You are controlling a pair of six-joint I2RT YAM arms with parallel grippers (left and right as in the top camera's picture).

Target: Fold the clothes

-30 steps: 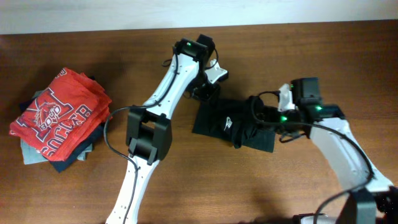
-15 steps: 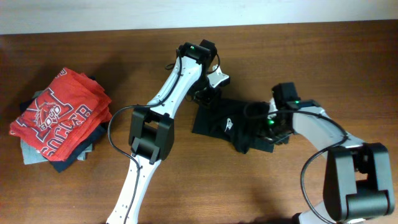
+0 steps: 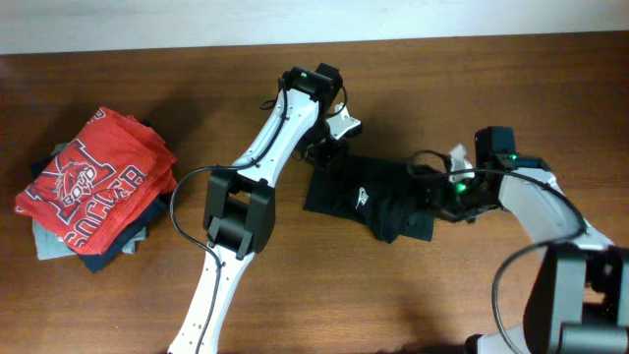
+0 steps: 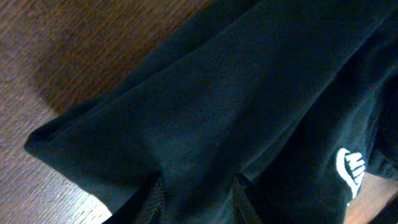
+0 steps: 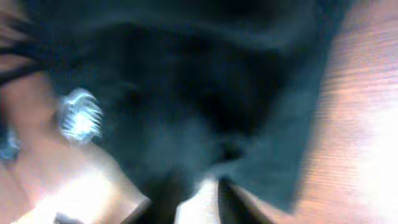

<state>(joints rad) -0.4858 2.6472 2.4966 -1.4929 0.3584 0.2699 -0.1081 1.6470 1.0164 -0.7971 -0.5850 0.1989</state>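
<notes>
- The clothes (image 3: pixel 339 189), one plain near-black garment with a small white logo (image 3: pixel 363 195), lay rumpled and partly folded near the middle of the bench (image 3: pixel 295 295), between the two arms.
- The left arm (image 3: pixel 280 123) reached across to the garment's far left corner, and the left jaws were down on that corner.
- In the left wrist view the dark fabric (image 4: pixel 249 93) ran down between the two fingers (image 4: pixel 155 194) and bunched there. The left jaws were part open on the clothes.
- The logo (image 4: pixel 351 168) showed at the right edge of that view, and bare wood showed to the left of the cloth.
- The right arm (image 3: pixel 536 202) came in from the right, and the right jaws sat at the garment's right edge, where the cloth was gathered into a lump.
- The right wrist view was badly blurred. The fingers (image 5: pixel 163 202) stood close together with a bright sliver between them, and the dark cloth (image 5: pixel 205 93) reached down to them. I could not tell whether the right jaws were grasping it.
- A pale blur to the left in that view was probably the logo (image 5: pixel 79 115).
- Well apart, at the left end of the bench, a red shirt with white lettering (image 3: pixel 93 182) topped a stack of folded grey and navy garments (image 3: pixel 59 241).
</notes>
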